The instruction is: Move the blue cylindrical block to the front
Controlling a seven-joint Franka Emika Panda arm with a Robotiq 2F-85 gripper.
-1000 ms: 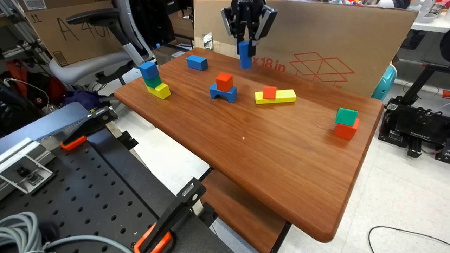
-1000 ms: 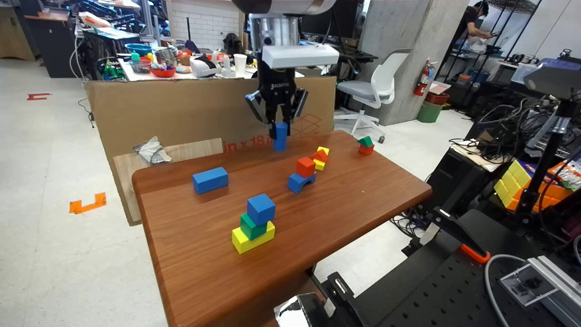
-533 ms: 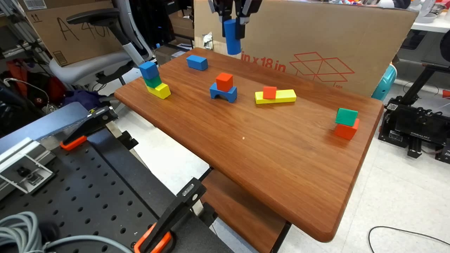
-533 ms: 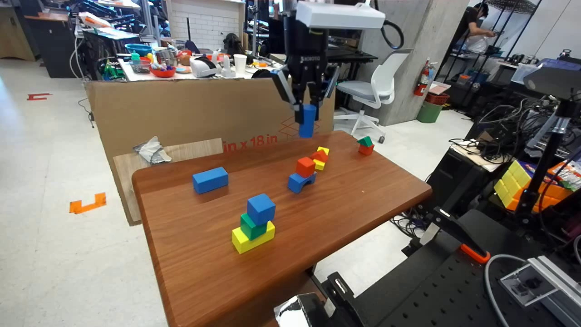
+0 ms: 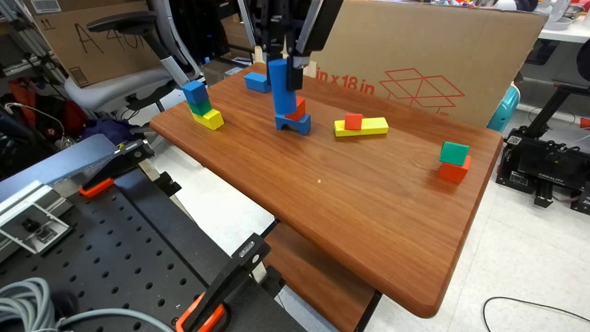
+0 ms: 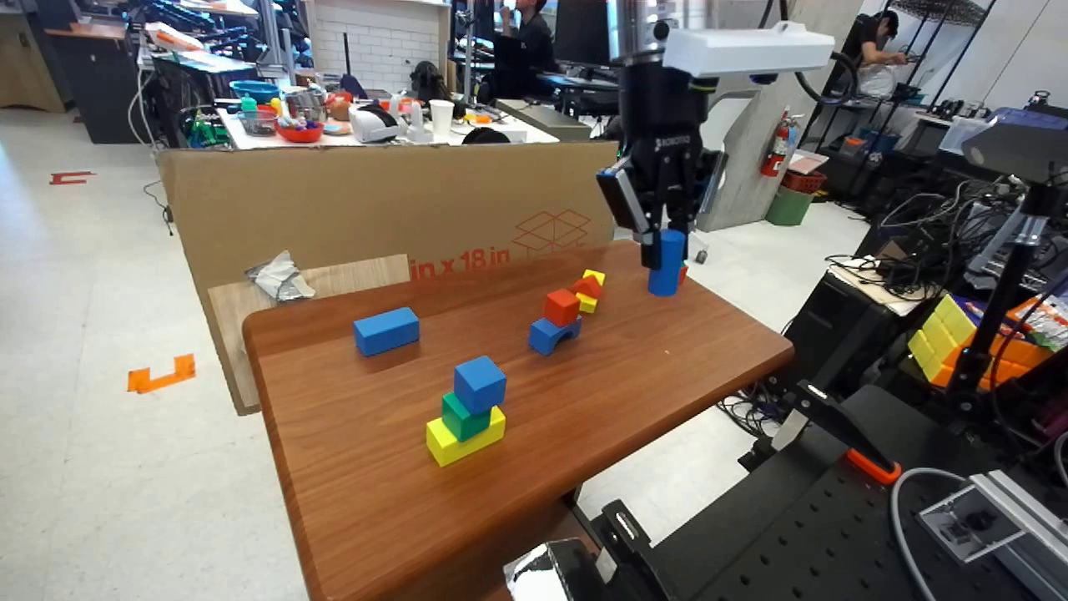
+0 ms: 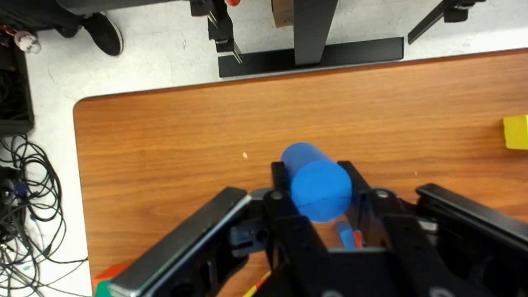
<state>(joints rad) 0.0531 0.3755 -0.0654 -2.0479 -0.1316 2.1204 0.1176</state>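
- Jaws clamped on the blue cylinder, one jaw each side in the wrist view.
- Cylinder: smooth, solid color, roughly upright, held above the worktop; hides part of the red cube in an exterior view.
- Worktop: brown wood grain, rounded corners.
- Red cube on blue arch.
- Offset stack: blue cube, green block, yellow block at bottom.
- Blue brick lying flat near a worktop edge.
- Red wedge on long yellow bar.
- Sloped green piece on red block.
- Cardboard panel: red print "in x 18 in" plus line-drawn box, both exterior views.
- Carton: handwritten "A 40", last character unclear.
- Black machine: "CREALITY".
- White lettering above the jaws too small to read surely.
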